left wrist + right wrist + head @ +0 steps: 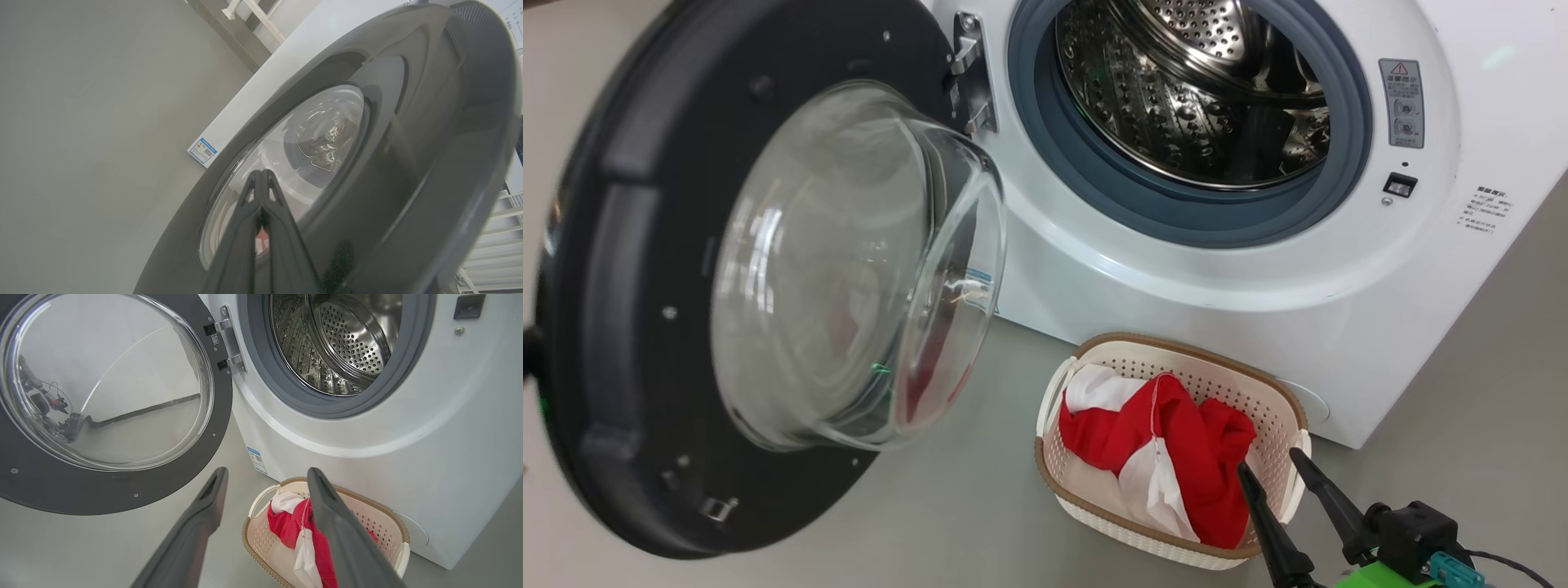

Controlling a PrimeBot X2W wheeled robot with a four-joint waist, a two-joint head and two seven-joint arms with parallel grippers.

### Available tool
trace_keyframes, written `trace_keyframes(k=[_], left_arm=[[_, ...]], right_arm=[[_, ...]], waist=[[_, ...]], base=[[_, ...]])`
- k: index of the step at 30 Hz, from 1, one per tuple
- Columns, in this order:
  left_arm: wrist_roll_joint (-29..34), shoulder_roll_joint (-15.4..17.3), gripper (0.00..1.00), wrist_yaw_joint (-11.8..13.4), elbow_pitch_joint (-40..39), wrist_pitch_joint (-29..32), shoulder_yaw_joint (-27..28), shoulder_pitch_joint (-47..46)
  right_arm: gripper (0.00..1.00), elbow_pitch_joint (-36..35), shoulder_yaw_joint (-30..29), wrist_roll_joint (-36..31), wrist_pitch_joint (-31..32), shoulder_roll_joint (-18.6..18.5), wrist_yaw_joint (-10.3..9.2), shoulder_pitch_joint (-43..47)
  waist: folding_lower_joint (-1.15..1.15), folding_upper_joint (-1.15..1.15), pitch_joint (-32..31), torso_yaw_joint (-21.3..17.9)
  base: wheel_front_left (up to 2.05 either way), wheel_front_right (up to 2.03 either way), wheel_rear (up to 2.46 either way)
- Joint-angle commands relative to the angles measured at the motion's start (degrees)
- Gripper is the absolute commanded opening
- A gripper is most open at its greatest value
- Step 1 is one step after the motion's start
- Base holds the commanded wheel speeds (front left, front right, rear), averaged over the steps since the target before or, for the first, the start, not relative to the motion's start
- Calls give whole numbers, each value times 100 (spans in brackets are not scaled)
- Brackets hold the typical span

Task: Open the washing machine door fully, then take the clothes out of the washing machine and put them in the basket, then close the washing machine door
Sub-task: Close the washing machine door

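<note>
**Late stage of the unloading task.** The door (pixel 613 327) is standing swung out on its hinge (pixel 968 73) at the left of the washing machine (pixel 1176 286). Its glass bowl (pixel 849 269) is bulging toward the camera, and the head view is showing it slightly blurred. The drum (pixel 1192 90) is showing bare perforated steel behind the grey ring (pixel 1176 220), with no fabric in the part that can be seen.

The clothes (pixel 1176 441), red with white panels, are lying bunched in the basket (pixel 1225 384). The basket is sitting on the floor (pixel 980 506), close against the foot of the machine and below the opening.

The right gripper (pixel 1267 461) is hovering at the basket's near end, with its fingers spread wide and holding nothing. The left gripper (pixel 261 172) is pointing at the door's glossy outer face. Its fingers are pressed together on nothing, with the tips lying over the lower part of the window. Whether they are touching the glass cannot be told.

*Progress, as judged from this layout:* opening the door and emptying the drum are looking complete, and closing the door is remaining. The left gripper's place behind the door is suggesting that a push to swing it shut is the step in hand. That push is likely calling for steady contact through the whole arc, until the bowl is seating inside the ring and the latch is catching. Whether the basket is lying clear of the door's sweep cannot be judged with certainty.
</note>
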Motion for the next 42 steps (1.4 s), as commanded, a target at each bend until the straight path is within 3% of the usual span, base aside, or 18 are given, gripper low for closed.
trace_keyframes(k=[1,14,24,42], left_arm=[[-78,295,0,-38,-242,52,148,10],[-912,477,0,-38,-1844,122,-273,749],[-973,364,0,-38,-2792,-213,-720,850],[-888,260,0,-38,-3344,-971,-1647,477]], right_arm=[[100,-124,100,-65,-37,-23,43,3],[100,-149,41,-64,-37,56,43,64],[100,-173,-21,-81,-37,85,43,33],[100,-191,-80,-90,-37,126,43,-29]], waist=[[0,0,-23,-8],[0,0,-144,-240],[0,0,-111,-592],[0,0,21,-1207]], base=[[0,0,0],[0,0,0],[0,0,0],[0,0,0]])
